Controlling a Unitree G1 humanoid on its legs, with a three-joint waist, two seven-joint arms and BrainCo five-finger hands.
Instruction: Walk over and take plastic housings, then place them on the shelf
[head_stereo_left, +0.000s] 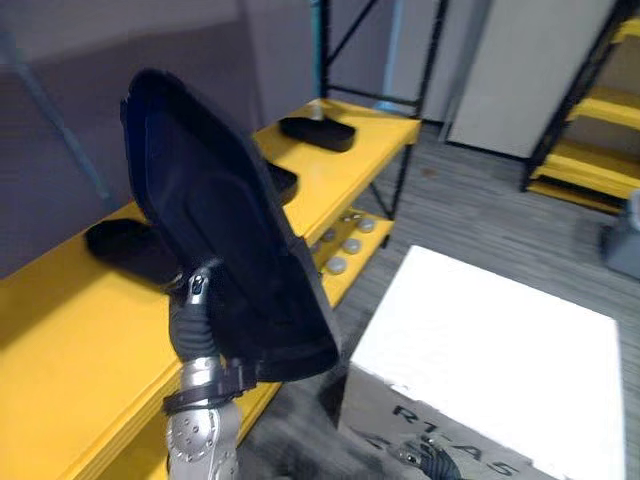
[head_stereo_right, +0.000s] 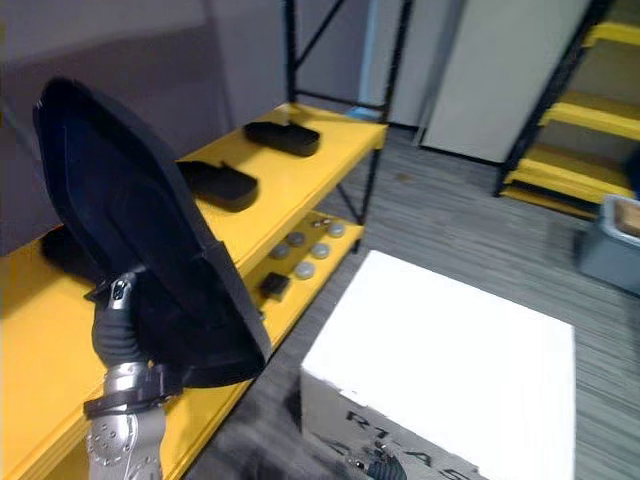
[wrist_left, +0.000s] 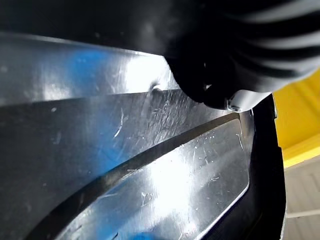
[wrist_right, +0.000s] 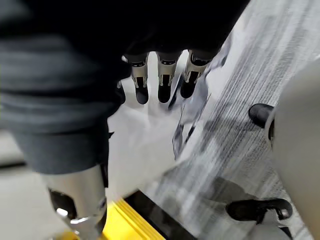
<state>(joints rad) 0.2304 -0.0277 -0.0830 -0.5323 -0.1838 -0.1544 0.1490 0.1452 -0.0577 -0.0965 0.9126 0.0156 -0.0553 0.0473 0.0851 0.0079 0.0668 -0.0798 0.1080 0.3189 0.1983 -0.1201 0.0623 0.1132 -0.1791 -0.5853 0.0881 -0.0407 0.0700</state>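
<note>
A large black plastic housing (head_stereo_left: 230, 230) is held upright above the front edge of the yellow shelf (head_stereo_left: 60, 330). My left hand (head_stereo_left: 196, 290) grips its lower edge from behind, thumb on the near face. The left wrist view shows the housing's glossy inner surface (wrist_left: 150, 165) very close. Three more black housings lie on the shelf: one at the far end (head_stereo_left: 317, 132), one in the middle (head_stereo_right: 215, 185) and one near the wall (head_stereo_left: 125, 250). My right hand (wrist_right: 162, 85) hangs low over the grey floor, fingers straight and holding nothing.
A white box (head_stereo_left: 490, 340) stands on the floor right of the shelf. Several grey round parts (head_stereo_left: 345, 245) lie on the lower shelf level. Black rack posts (head_stereo_left: 325, 50) rise at the shelf's far end. Yellow steps (head_stereo_left: 600, 150) and a grey bin (head_stereo_right: 615, 245) stand far right.
</note>
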